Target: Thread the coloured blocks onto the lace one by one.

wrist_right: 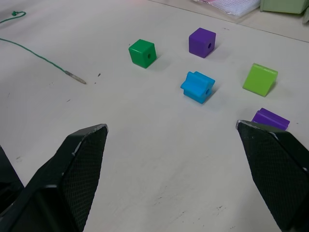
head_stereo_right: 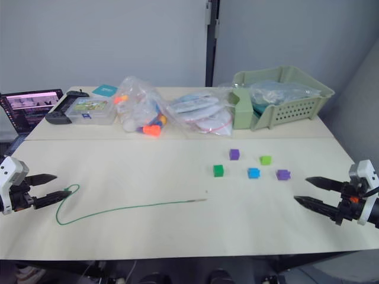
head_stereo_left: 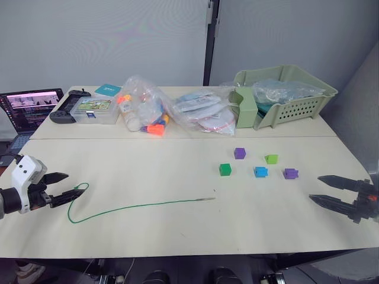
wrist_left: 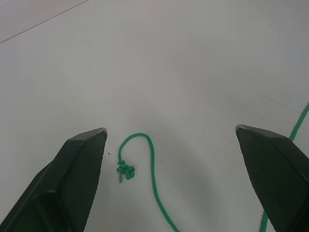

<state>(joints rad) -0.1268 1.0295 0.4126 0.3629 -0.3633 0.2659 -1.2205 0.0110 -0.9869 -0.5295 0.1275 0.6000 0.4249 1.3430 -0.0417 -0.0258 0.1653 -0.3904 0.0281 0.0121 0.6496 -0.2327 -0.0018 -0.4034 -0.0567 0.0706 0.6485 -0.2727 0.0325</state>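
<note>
While the lace (head_stereo_left: 139, 206) lies loose across the table (head_stereo_left: 177, 236), its knotted end sits between the wide-open, empty fingers of the left gripper (head_stereo_left: 66, 187). Right gripper (head_stereo_left: 323, 189) gapes empty near the five blocks (head_stereo_left: 260, 171), none threaded.

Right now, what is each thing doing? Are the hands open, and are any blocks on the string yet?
Left hand: open, empty, by the knot.
Right hand: open, empty.
Lace: loose on the table, nothing threaded.
Blocks: five, loose, apart.
Laptop: open, screen on.
</note>
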